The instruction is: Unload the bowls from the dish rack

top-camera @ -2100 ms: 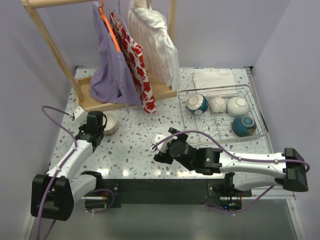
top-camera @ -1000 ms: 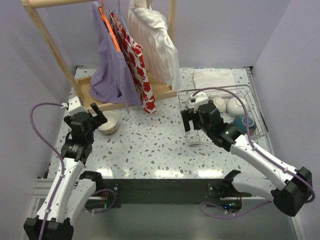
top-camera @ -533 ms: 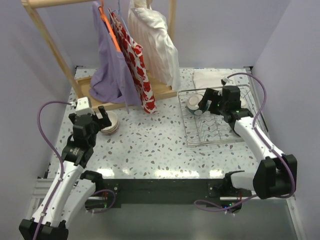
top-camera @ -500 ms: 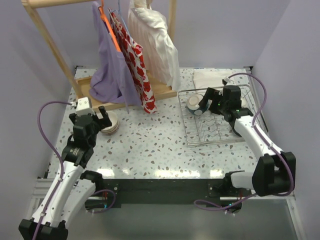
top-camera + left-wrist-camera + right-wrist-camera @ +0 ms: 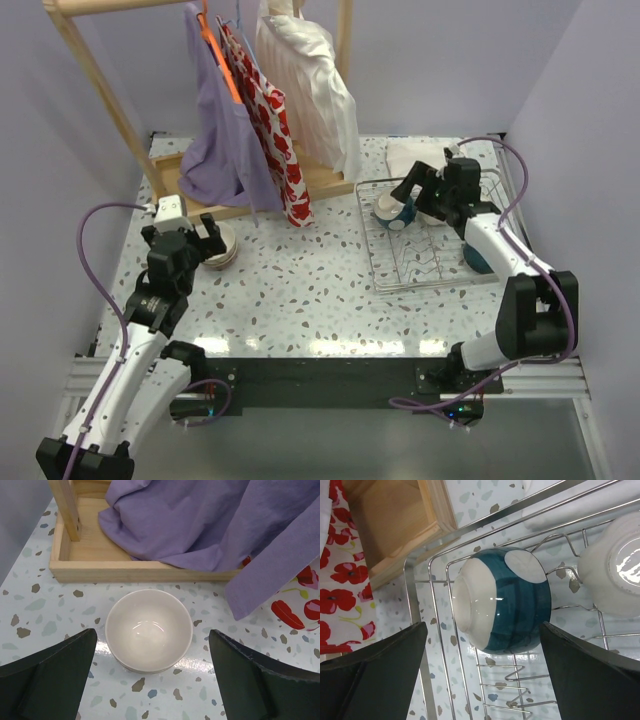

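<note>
Right gripper [image 5: 482, 627] wide open over teal bowl [image 5: 520, 605], which lies on its side at the rack's [image 5: 414, 595] corner, mouth toward one finger [image 5: 380, 670]. We should drop one finger inside, pinch the wall, lift clear of the prongs [image 5: 515, 672].

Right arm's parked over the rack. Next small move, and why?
Probably lower the right gripper a little and close on the teal bowl. Its jaws stand open to either side of that bowl, which lies on its side in the dish rack, and no contact shows yet.
</note>
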